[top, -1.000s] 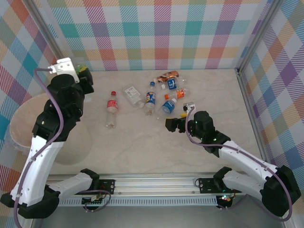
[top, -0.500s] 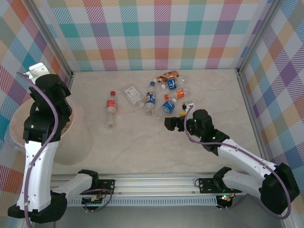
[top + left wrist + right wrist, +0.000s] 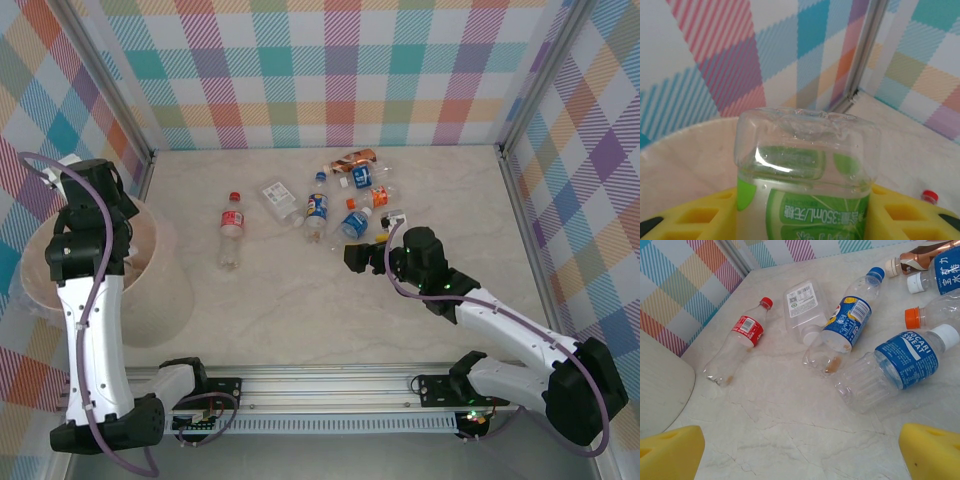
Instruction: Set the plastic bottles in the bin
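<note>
Left gripper point(image 3: 801, 220) clamps the green-label bottle point(image 3: 807, 150), probably light and crushable, across its labelled body at lower centre; right gripper point(image 3: 800, 452) stands open.

The green-labelled bottle point(image 3: 805, 165) at the centre of the left wrist view is clear, glossy plastic; the bin point(image 3: 685, 160) behind it is matt, translucent plastic. The table point(image 3: 790, 435) looks smooth and marble-patterned, and the lower rail point(image 3: 330, 385) is ribbed bare metal.

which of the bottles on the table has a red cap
The red-labelled bottle, lying alone to the left; the other bottles, clustered together, show blue, white or orange caps.
</note>
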Controlling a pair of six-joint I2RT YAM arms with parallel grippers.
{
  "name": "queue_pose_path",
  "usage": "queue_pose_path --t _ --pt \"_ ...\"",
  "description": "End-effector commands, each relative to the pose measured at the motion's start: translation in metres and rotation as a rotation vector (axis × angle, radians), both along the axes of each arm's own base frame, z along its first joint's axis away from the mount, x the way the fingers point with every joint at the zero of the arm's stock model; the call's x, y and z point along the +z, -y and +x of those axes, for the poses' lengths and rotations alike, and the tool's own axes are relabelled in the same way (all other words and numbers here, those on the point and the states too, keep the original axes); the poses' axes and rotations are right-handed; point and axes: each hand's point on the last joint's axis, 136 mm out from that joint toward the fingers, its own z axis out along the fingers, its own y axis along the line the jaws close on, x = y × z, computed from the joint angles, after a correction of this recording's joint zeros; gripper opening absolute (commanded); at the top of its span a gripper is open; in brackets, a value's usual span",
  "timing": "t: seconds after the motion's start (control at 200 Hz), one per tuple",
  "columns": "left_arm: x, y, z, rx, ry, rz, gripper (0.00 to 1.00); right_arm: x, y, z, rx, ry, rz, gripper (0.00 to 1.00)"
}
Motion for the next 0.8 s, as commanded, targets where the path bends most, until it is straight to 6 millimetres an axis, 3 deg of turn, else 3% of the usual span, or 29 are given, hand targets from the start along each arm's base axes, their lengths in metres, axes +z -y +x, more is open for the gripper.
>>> queue_pose_path --t 0.0,0.12,0.22,0.63,0.795 --pt "-0.018 0.014 0.005 -0.05 -0.008 -0.127 0.59 0.018 -0.002 0.003 0.003 0.044 0.022 1.0" --pt "-0.018 0.015 0.003 -0.048 -0.014 -0.143 0.86 0.018 -0.002 0.003 0.001 0.042 0.02 1.0" --pt "-0.014 0.02 0.006 -0.078 -0.005 -0.152 0.95 0.017 -0.002 0.003 0.003 0.039 0.02 1.0" --pt "0.002 0.06 0.023 -0.289 0.078 -0.289 1.0 0.016 0.0 0.003 -0.008 0.034 0.022 1.0" --pt "0.007 0.089 0.03 -0.393 0.093 -0.336 1.0 0.017 0.001 0.002 -0.014 0.034 0.025 1.0"
